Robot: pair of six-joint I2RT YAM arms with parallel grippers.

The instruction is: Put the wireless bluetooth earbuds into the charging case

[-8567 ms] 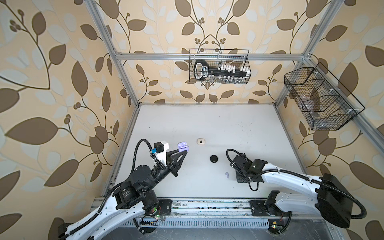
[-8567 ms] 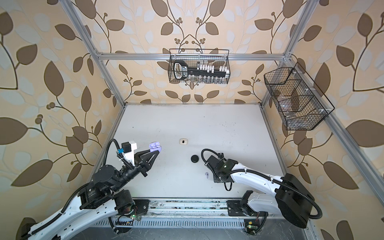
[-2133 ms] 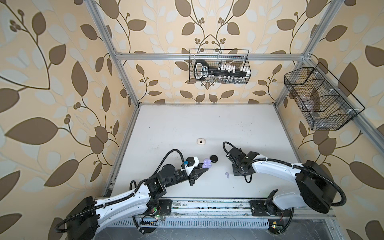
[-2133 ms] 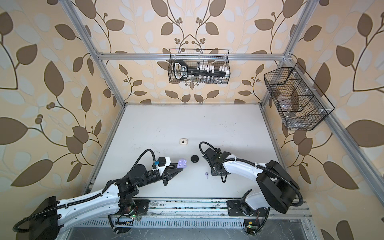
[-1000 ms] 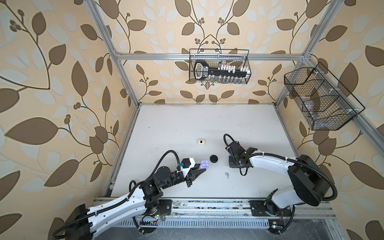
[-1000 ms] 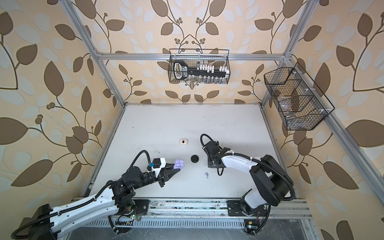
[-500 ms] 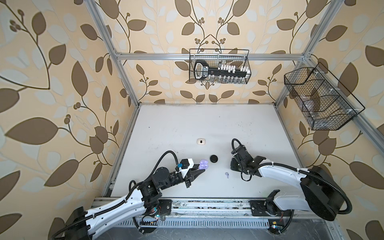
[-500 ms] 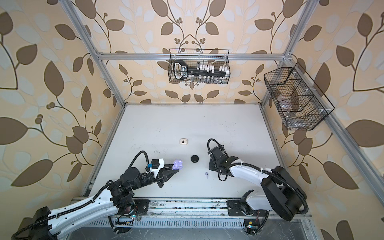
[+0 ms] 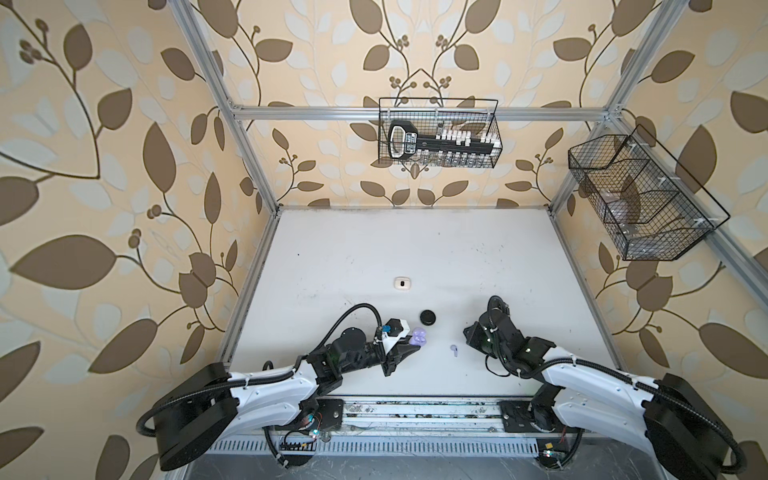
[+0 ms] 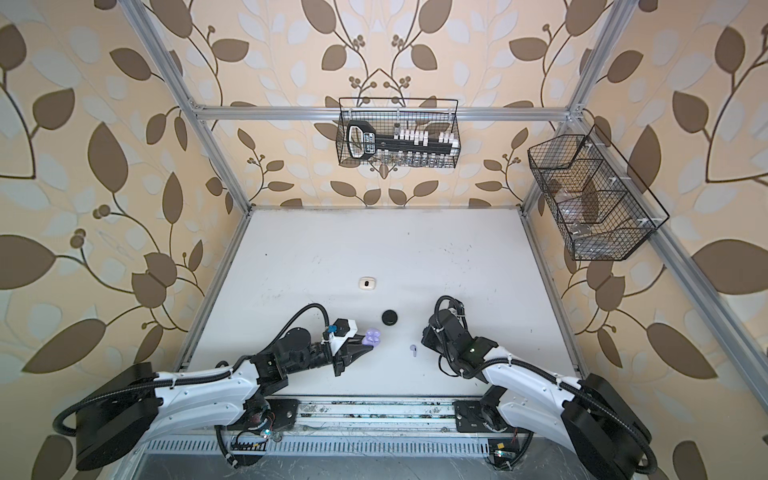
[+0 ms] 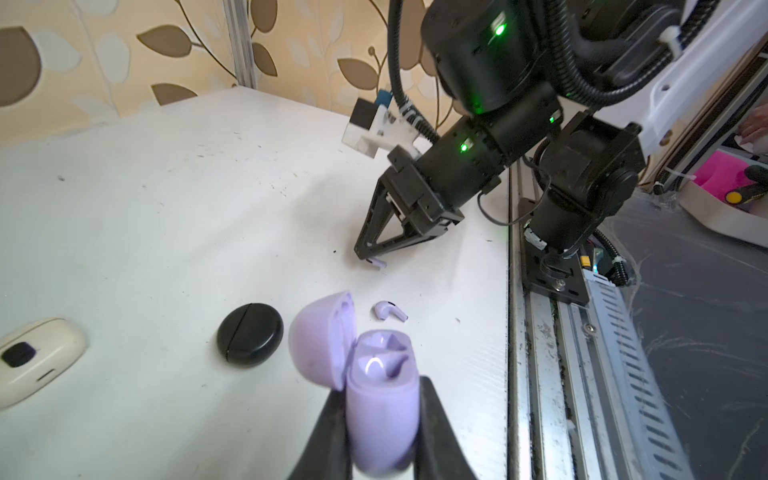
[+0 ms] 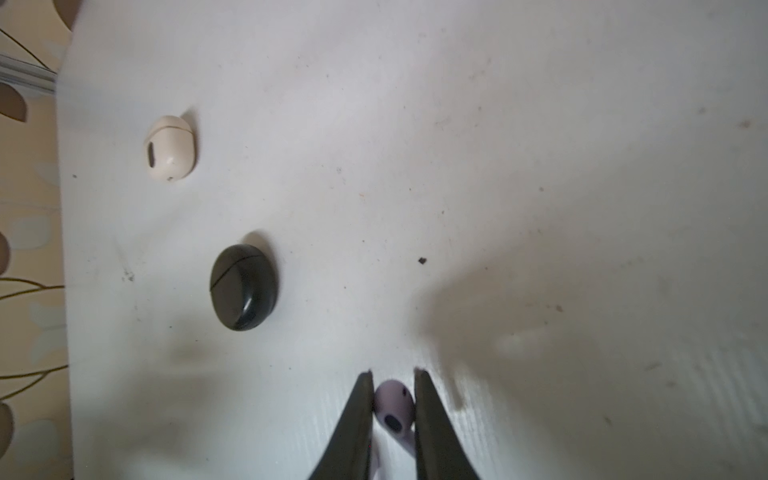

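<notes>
While the left gripper (image 11: 379,388) clamps the open lavender case (image 11: 382,419), the right gripper (image 12: 392,372), part open over one lavender earbud (image 12: 395,405), should grip it and carry it stem-first over a socket, its twin (image 11: 388,311) lying loose between them.

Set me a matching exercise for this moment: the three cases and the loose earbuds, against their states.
Things:
1 lavender case
2 black case
3 white case
4 loose earbuds

States:
A shut, between the other two cases
B lying free, gripped by nothing
C lid open, held in the left fingers
D shut, farthest from the held case

Pairs: 1-C; 2-A; 3-D; 4-B
</notes>
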